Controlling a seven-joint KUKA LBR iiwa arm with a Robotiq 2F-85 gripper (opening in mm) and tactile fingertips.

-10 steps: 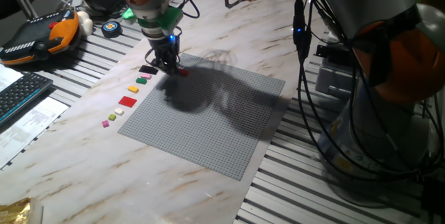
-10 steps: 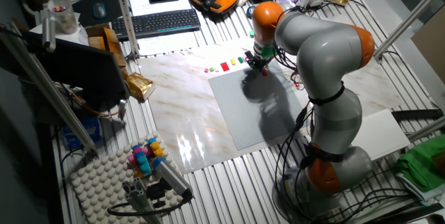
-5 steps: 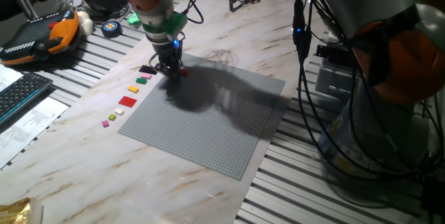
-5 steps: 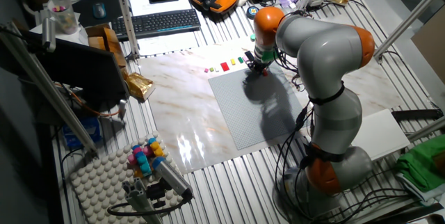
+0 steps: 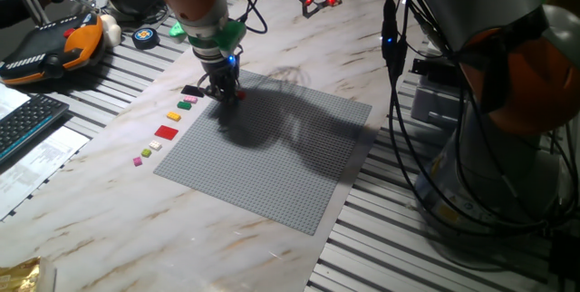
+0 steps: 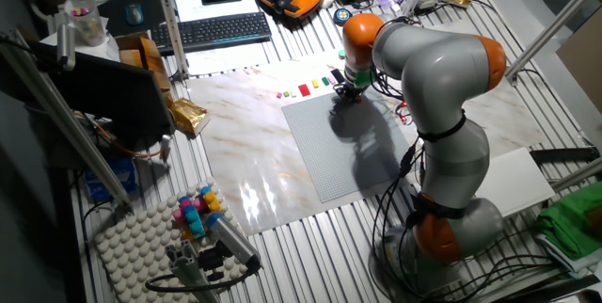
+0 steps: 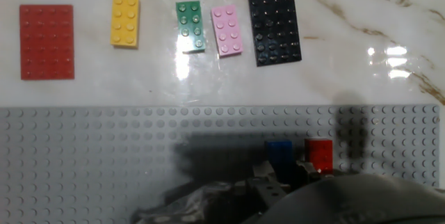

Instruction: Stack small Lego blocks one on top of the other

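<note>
Two small bricks, the blue brick (image 7: 279,152) and the red brick (image 7: 320,154), sit side by side on the gray baseplate (image 7: 104,161), near its edge toward the loose pieces, with a narrow gap between them; not stacked. In one fixed view only the red one shows, as a speck just beside the fingertips.

Change since a second ago: the gripper (image 5: 223,90) and the wrist have barely moved. The row of loose pieces has not moved.

Off the baseplate, on the marble table (image 7: 361,15), lying in a row: large red plate (image 7: 46,41), yellow brick (image 7: 125,21), green brick (image 7: 190,26), pink brick (image 7: 227,30), black plate. Pink lies just beside black; green just beside pink.

Arm pose: the arm (image 6: 423,58) reaches over from the far side, wrist pointing down at the baseplate corner. Gripper low over the two bricks; in the hand view its dark body fills the lower edge, overlapping the near ends of both. Finger state: cannot tell, tips hidden in shadow.
</note>
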